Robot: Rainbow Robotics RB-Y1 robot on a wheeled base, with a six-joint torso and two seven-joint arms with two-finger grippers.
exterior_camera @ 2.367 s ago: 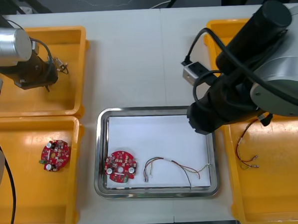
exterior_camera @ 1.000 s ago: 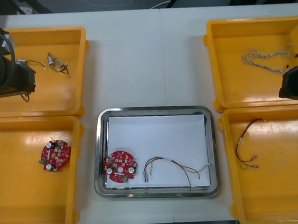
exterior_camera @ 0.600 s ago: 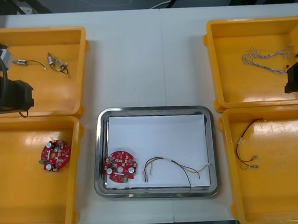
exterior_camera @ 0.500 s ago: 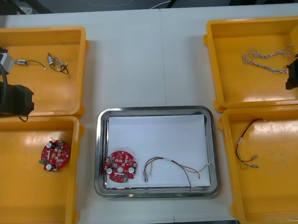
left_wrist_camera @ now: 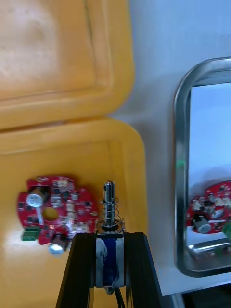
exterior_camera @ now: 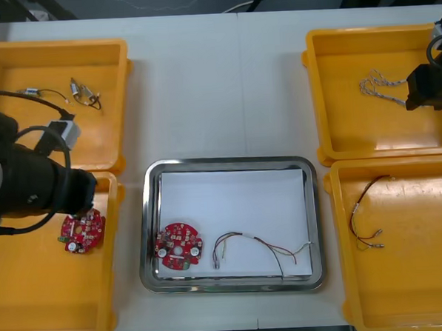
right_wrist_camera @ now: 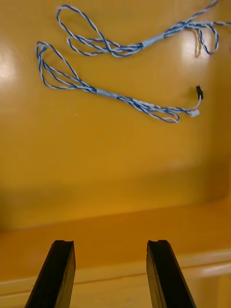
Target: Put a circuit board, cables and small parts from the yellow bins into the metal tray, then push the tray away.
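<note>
My left gripper is shut on a small metal part that has a spring and a pin. It hangs over the near left yellow bin, by the edge of a round red circuit board lying there. My right gripper is open over the floor of the far right yellow bin, a little short of the twisted blue and white cables. The metal tray, white inside, holds another red circuit board and a red and yellow cable.
Small metal parts with thin wires lie in the far left yellow bin. A red and yellow cable lies in the near right yellow bin. Bare white table stretches beyond the tray, between the bins.
My left arm has come from the far left bin to the near left bin. My right arm left the tray, drew back to the right edge, then moved in over the far right bin.
</note>
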